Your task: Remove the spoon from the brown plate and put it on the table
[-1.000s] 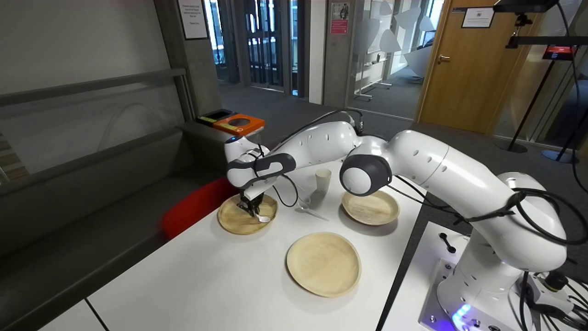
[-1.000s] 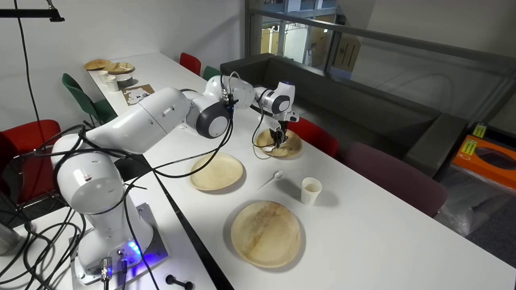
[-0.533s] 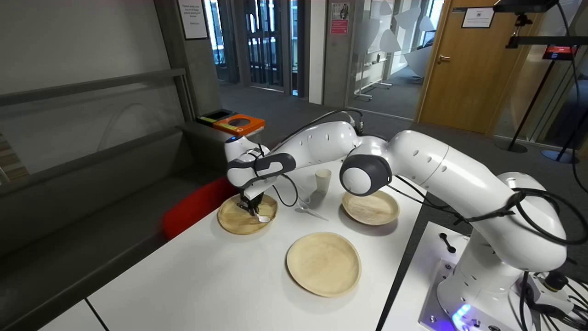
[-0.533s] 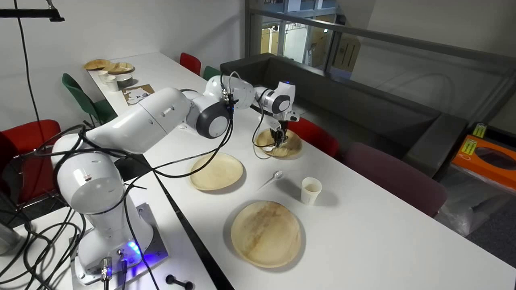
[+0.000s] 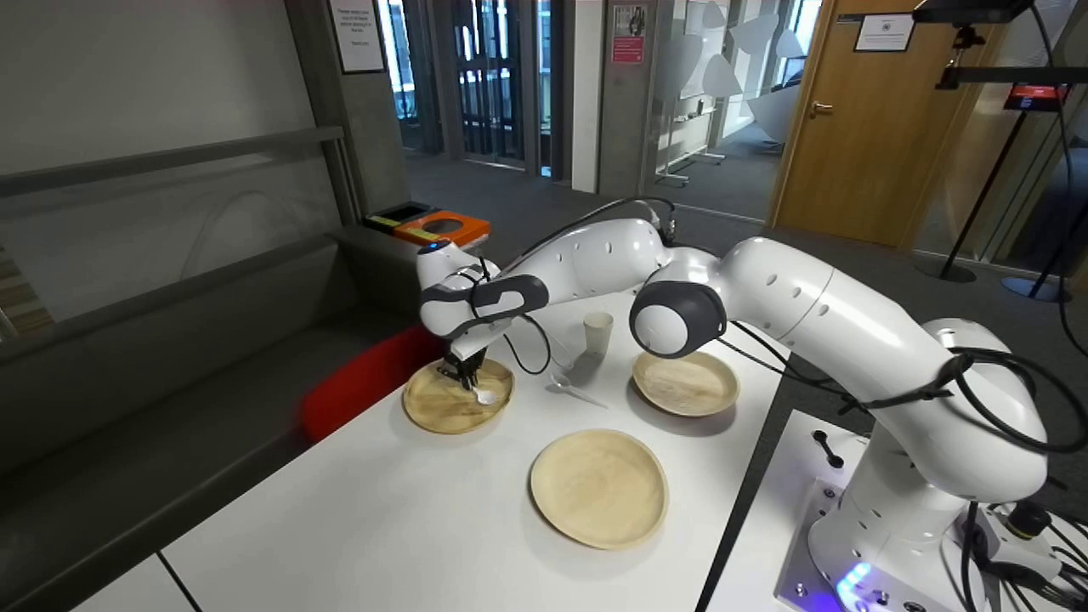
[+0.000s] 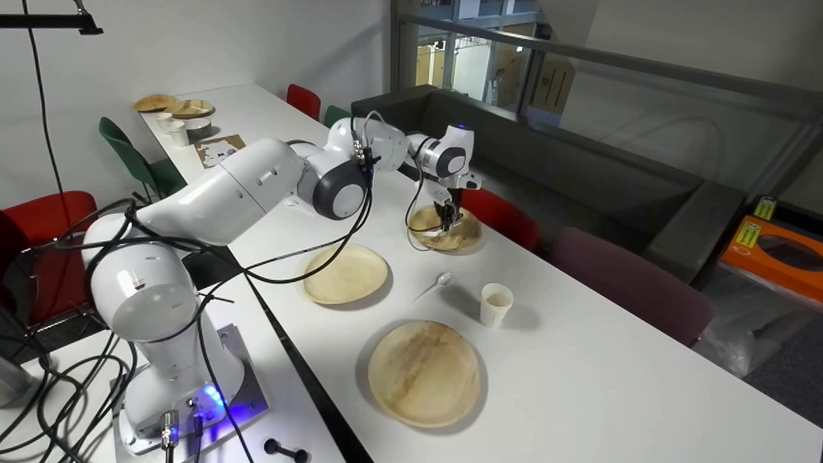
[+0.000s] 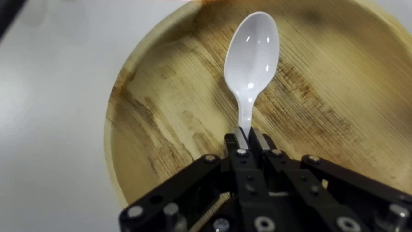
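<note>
In the wrist view the whitish spoon (image 7: 252,58) points its bowl away from my gripper (image 7: 248,138), whose jaws are shut on the handle. The rest of the handle is hidden behind the black fingers. Under it spreads the round brown plate (image 7: 180,129) with its low rim; whether the spoon still touches it I cannot tell. In both exterior views the gripper (image 5: 469,384) hangs down over this plate (image 5: 442,418), and the spoon's bowl (image 5: 485,397) shows beside the fingertips. The white table (image 5: 365,518) lies around the plate.
Also on the table are a large pale plate (image 5: 599,489), a deeper dish (image 6: 424,373), a paper cup (image 6: 496,305) and another spoon (image 6: 442,280). A red chair (image 5: 365,382) stands at the edge near the brown plate. Cables hang along the arm.
The gripper and the arm's end have risen slightly. The spoon's bowl has shifted up a little with them. The plates, cup and other spoon have stayed put.
</note>
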Controlling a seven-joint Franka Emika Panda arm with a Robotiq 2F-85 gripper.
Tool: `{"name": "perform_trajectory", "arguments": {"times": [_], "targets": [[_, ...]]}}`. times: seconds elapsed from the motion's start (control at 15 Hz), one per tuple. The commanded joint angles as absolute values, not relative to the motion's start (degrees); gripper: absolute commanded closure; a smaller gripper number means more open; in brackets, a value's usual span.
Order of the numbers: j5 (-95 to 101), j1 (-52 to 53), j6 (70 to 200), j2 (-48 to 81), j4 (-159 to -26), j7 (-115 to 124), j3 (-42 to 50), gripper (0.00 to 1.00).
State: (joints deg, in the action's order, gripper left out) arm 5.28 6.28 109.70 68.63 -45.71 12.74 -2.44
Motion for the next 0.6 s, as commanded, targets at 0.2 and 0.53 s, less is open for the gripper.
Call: {"name": "perform_trajectory", "arguments": {"times": [0.2,0.53], "targets": [[5.94,5.12,107.14,65.57,-48.35,11.00,-2.14,0.98],[7.37,4.37,104.82,64.36,-49.94,7.71,-1.70,0.94]]}}
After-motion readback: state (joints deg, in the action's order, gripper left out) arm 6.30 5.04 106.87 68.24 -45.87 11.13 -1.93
